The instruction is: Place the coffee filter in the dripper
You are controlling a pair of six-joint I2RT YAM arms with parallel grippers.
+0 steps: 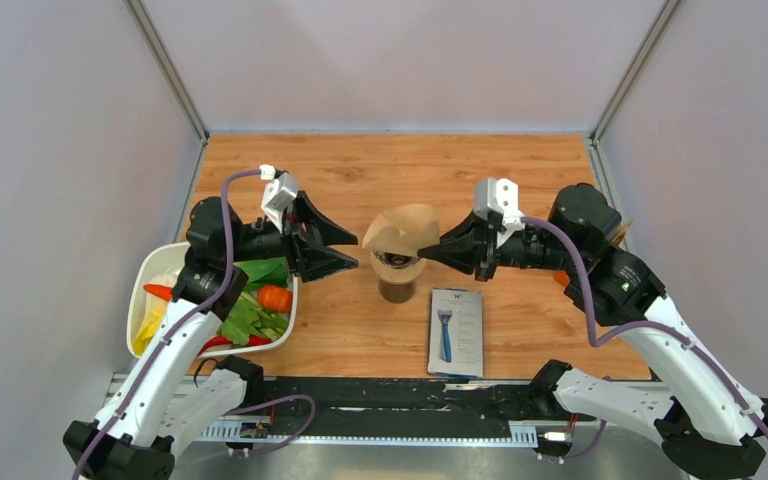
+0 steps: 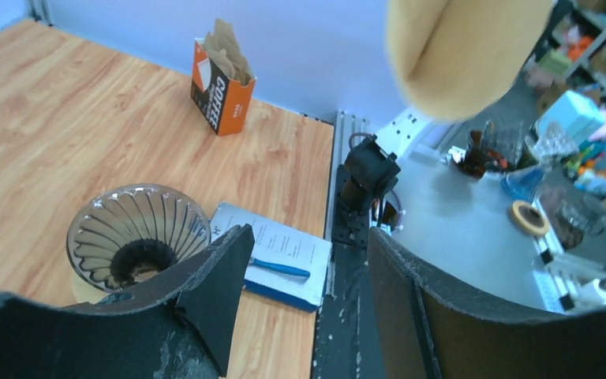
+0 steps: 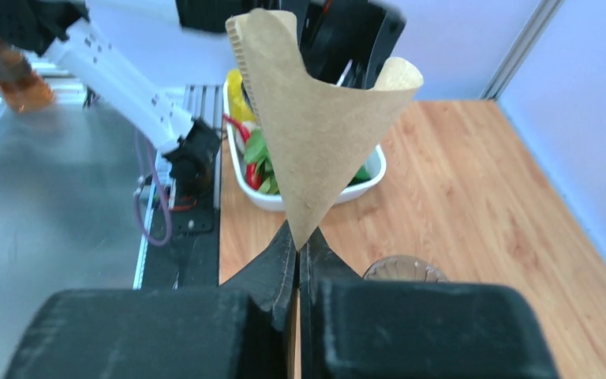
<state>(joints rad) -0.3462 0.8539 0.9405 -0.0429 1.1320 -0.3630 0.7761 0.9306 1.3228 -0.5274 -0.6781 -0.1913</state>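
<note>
Dripper stands upright on the wooden table, about mid-board. It is the reference for everything below.

- Coffee filter: in the air directly over the dripper, opened into a cone and not seated. From overhead it overlaps the rim. The left wrist view puts it well above the ribbed funnel, though it is blurred there, so the gap is probably real, not certain.
- Right gripper: just right of the dripper, reaching in sideways. Its jaws are pressed together on the filter's pointed end, and the cone fans up and away from the fingertips.
- Left gripper: just left of the dripper at about the same height. Its jaws are spread apart with nothing between them, and it is clear of the paper.
- White tub of vegetables: well left of the dripper, partly under the left arm.
- Razor card: flat on the table, near-right of the dripper.
- Orange filter box: seen clearly in the left wrist view only, standing apart from the dripper with brown papers sticking out of its top.
</note>
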